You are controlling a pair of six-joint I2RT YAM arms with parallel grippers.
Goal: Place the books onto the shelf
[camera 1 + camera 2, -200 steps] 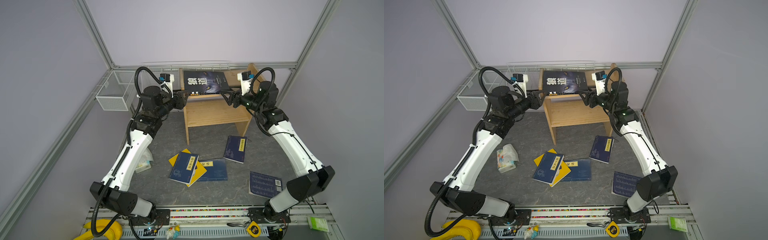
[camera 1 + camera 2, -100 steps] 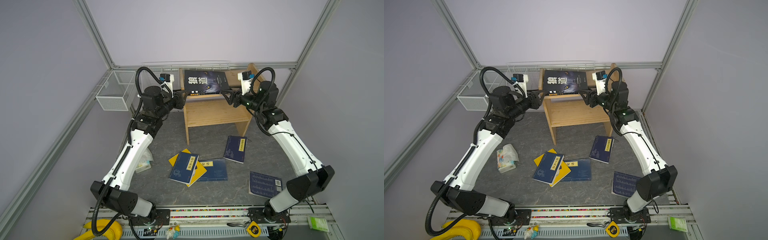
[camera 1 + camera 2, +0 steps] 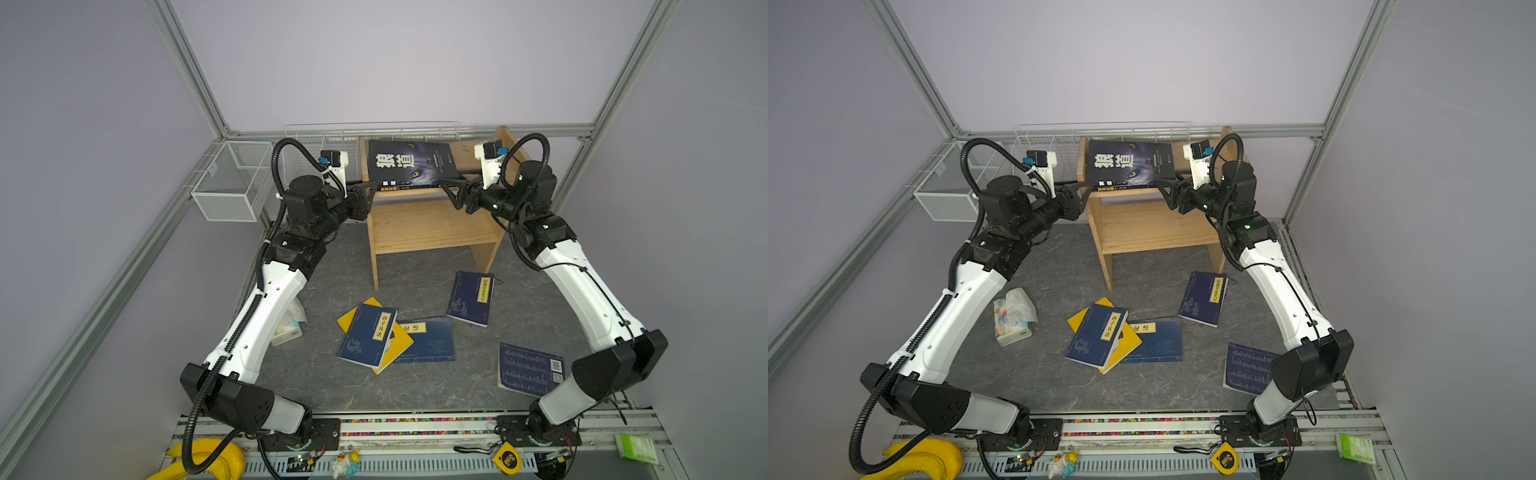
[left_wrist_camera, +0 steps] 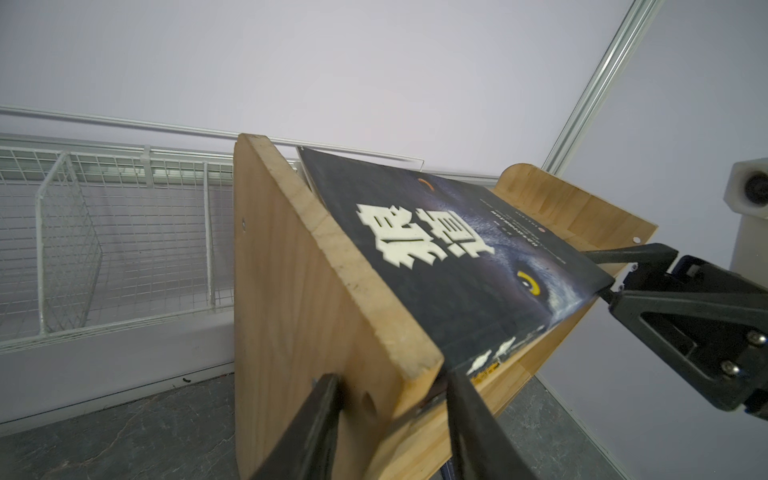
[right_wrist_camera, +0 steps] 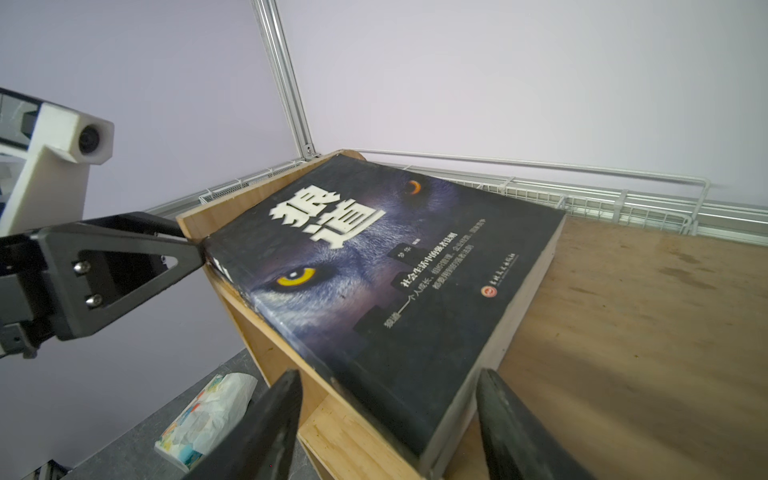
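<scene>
I read this as the seating step on the black book (image 3: 409, 164). It lies flat, cover up, on the top tier of the shelf (image 3: 432, 226), hard against the side panel (image 4: 291, 291) at the left arm's end. Its front edge is right at the shelf's front lip, maybe slightly over.

The left hand (image 4: 390, 376) is at that front corner of the shelf, partly open. One finger is outside the panel, the other inside by the book's corner. I can't tell if it's pinching the wood or just straddling it. The right hand (image 5: 386, 374) is wide, jaws either side of the book's other front corner, gripping nothing.

How I'd do it:
- Get the left hand's outer finger clear of the panel first, or I'll be shoving the shelf.
- Nudge the book toward the back of the shelf from both front corners together, so it slides straight instead of pivoting.
- Draw the right hand straight out the front, level, so it doesn't flick the corner up.

The book's long axis runs along the shelf's length. The dark edge with small white lettering faces front, and I take that for the spine. Pages show on the end away from the panel, and the big white title sits in the half nearer it. The navy books (image 3: 471, 297) wait on the bench (image 3: 316, 374) in front of the shelf.
</scene>
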